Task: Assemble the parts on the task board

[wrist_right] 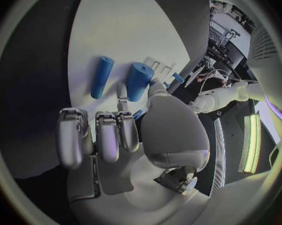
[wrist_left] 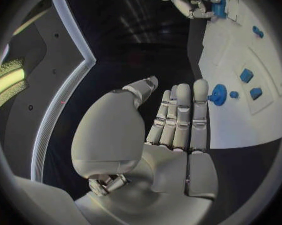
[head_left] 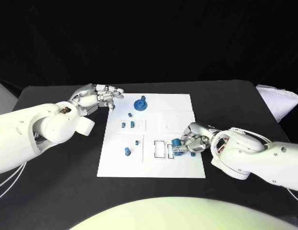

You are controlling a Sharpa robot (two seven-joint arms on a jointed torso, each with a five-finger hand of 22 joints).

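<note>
Task board (head_left: pixel 164 165) lies flat at the middle of the black table (head_left: pixel 52 191), with small blue parts (head_left: pixel 141 103) standing on it. I see my right hand (head_left: pixel 192 139) at the board's right edge, fingers curled onto a blue cylinder (wrist_right: pixel 140 80) (a second cylinder (wrist_right: pixel 101 76) lies just beside). My left hand (head_left: pixel 97 98) hovers at the board's far left corner, fingers extended, holding nothing.

Bright overhead light makes the task board (head_left: pixel 169 163) glare white against a dim black counter (head_left: pixel 52 191). Short shadows sit under the right hand (head_left: pixel 192 139). Both wrist views bend straight edges toward their dark rims.
</note>
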